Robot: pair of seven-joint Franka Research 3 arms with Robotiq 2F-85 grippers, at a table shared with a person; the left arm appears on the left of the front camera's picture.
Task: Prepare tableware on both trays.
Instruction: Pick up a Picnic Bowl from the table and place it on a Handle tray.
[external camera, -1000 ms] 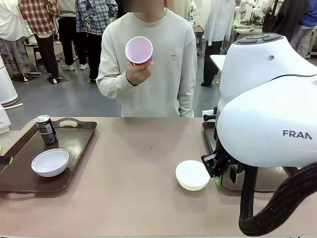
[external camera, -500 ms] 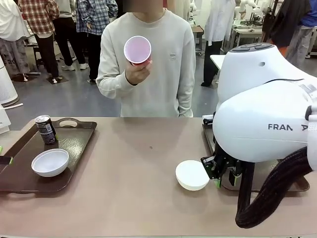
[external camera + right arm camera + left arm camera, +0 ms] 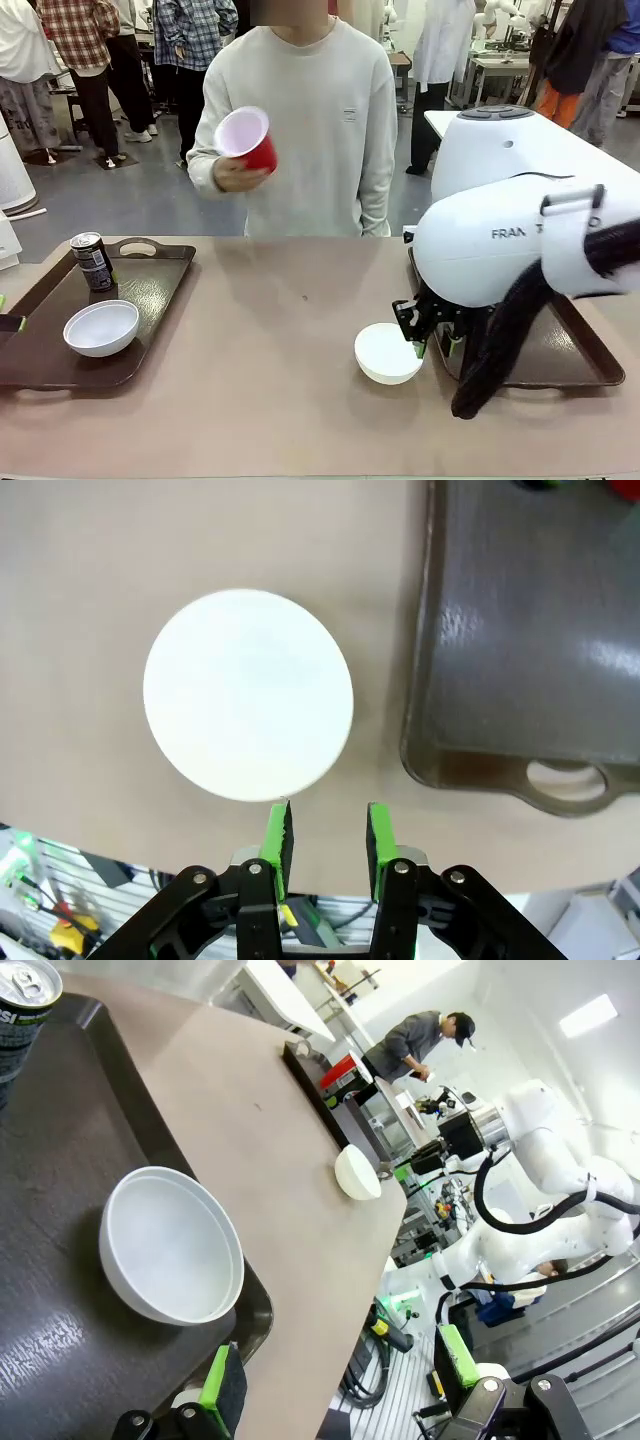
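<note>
Beige tabletop (image 3: 270,400) runs between the robot and a person in a pale sweatshirt standing at the far edge, with other people and benches in the lab behind. Near the table's right-centre a shallow white bowl (image 3: 388,353) sits on the bare surface, just beside the near left corner of the right-hand brown tray (image 3: 580,375) but not on it; from the right wrist view the same bowl (image 3: 248,694) lies clear of the tray's rim (image 3: 425,680) with a strip of table between them. The right gripper (image 3: 432,347) hangs just beside this bowl, its green pads (image 3: 279,836) partly parted and nothing between them, the bowl's edge just ahead of the fingertips and not gripped. On the left-hand tray (image 3: 160,290) a second white bowl (image 3: 101,327) rests near the front rim, and a dark can (image 3: 92,261) stands upright behind it toward the far left corner. The left wrist view shows that bowl (image 3: 171,1245) on the dark tray surface, with the left gripper (image 3: 335,1400) spread wide and empty, one green pad (image 3: 216,1390) low beside the tray's corner. Across the table the person's hand (image 3: 232,172) holds a red cup (image 3: 248,137) with a white inside, tipped so its mouth faces the camera, well above the table.
</note>
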